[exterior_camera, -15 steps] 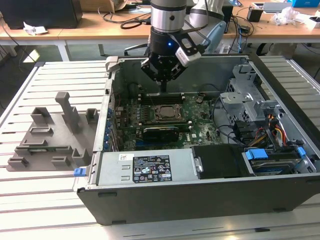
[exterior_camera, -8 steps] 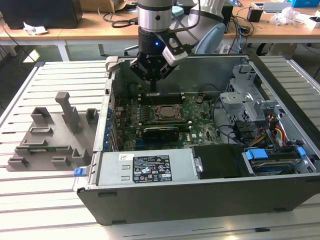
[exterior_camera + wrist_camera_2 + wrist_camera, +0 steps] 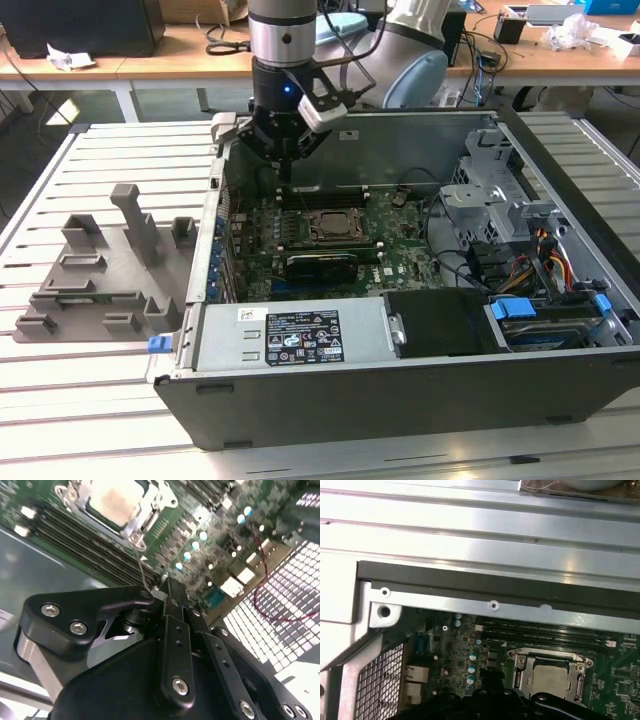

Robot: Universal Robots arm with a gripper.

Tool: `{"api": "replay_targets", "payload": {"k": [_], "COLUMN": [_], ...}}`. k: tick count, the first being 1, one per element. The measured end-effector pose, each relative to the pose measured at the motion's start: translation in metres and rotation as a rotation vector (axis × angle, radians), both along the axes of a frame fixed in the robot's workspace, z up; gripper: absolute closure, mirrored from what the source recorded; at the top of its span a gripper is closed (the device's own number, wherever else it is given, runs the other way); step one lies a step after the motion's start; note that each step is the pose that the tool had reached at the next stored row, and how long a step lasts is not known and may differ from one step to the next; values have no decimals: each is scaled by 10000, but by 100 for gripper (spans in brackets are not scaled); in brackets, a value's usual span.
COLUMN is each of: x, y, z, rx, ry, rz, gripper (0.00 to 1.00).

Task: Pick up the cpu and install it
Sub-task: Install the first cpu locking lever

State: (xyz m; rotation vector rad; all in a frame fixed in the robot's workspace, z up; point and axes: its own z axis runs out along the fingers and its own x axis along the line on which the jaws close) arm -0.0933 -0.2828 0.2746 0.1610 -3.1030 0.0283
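A: Scanning from the exterior view's left: the grey plastic holder tray (image 3: 105,275) with its upright posts lies on the slatted white metal table (image 3: 40,420); I see no chip resting in it; just beside it stands the open grey steel computer case (image 3: 400,390); the green motherboard (image 3: 400,245) lies inside.

B: And the arm?

A: The black two-finger gripper (image 3: 286,172) hangs over the board's far edge, near the case wall; it sits a little to the exterior view's left of the black square socket frame (image 3: 332,226); further right come the grey metal drive cage (image 3: 495,190) and the bundle of coloured cables (image 3: 555,265).

B: Where is the cpu?

A: The small flat square cpu (image 3: 551,676) with its silver-grey metal top lies inside the socket frame, the frame's metal bracket around it; the second wrist view shows the same pale plate (image 3: 117,502) well clear of the fingertips.

B: The jaws?

A: Together, with nothing between them; in the second wrist view the black fingers (image 3: 172,605) meet at a point.

B: So how far along?

A: I judge the placing done: chip seated, gripper free of it; the thin wire lever (image 3: 141,570) stands up beside the socket, so the latch is not locked.
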Motion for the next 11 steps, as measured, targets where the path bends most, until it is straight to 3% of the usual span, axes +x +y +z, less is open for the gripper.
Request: {"api": "replay_targets", "payload": {"k": [5,9,11], "x": [-2,62,172], "y": [70,71,71], "z": [-76,-106,-116], "rx": [1,1,0], "ry": [-2,0,5], "rz": [-6,-8,-9], "gripper": [89,89,89]}}
